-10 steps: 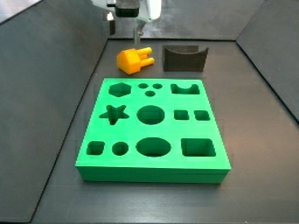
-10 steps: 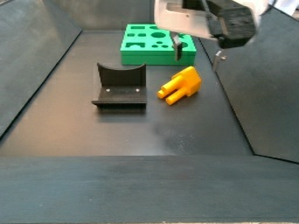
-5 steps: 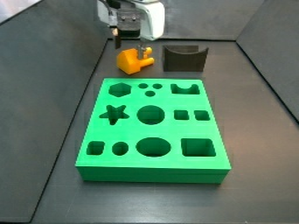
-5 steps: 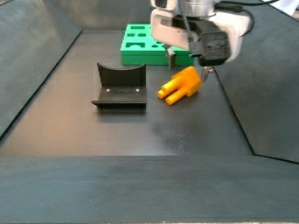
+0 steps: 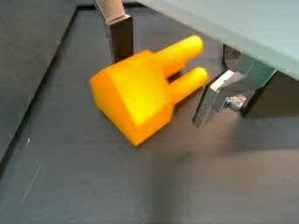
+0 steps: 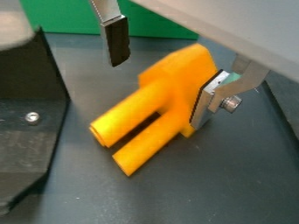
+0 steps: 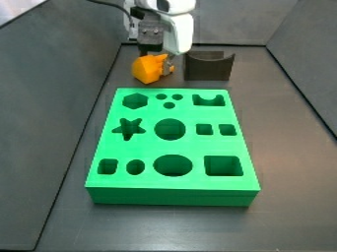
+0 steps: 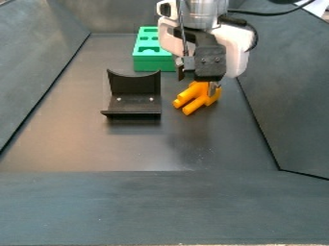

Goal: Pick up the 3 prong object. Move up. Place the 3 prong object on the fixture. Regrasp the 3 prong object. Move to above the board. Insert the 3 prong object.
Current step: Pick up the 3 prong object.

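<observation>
Two silver fingers (image 6: 115, 39) of the open tool (image 6: 163, 70) straddle the chunky body of the 3 prong object (image 5: 146, 93), lying on the floor beside the fixture (image 7: 208, 65), probably light, stiff, smooth plastic best pinched across its flat sides.

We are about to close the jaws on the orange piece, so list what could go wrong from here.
1. In both wrist views the gripper is open around the 3 prong object, which sits askew between the fingers. Closing may twist it or give a tilted grasp.
2. One finger looks nearer the piece than its partner, so it may push it sideways first.
3. The fixture stands close by; a shoved piece could bump it.
</observation>
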Motion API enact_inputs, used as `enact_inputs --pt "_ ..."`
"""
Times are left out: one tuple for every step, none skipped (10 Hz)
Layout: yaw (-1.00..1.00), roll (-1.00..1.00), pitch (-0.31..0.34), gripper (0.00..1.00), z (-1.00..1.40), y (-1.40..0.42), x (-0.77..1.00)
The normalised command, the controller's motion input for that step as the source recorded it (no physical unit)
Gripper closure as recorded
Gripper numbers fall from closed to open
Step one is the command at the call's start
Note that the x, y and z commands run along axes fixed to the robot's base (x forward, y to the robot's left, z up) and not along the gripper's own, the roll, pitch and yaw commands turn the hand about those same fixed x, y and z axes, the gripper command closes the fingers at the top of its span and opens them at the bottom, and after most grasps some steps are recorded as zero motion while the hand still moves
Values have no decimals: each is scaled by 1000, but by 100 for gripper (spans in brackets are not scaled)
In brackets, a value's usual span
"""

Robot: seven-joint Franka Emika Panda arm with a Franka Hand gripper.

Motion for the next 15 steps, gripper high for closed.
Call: enact_inputs --pt "0 0 -111 0 -254 0 -234" --pt "0 0 0 0 -189 29 0" --pt "0 0 0 0 -214 11 0" --pt "-26 -119 -77 0 -106 29 0" --pt "0 -10 -113 0 -57 0 -46" --pt "154 99 -147 0 0 -83 -291" --pt "0 0 0 100 0 0 0" --pt "0 0 0 100 0 0 0" --pt "0 0 0 100 0 0 0" --pt "0 0 0 100 0 0 0" --pt "0 0 0 100 0 0 0" --pt "0 0 0 100 0 0 0" --pt "0 0 0 100 0 0 0" --pt "0 0 0 100 0 0 0" --pt "0 0 0 100 0 0 0"
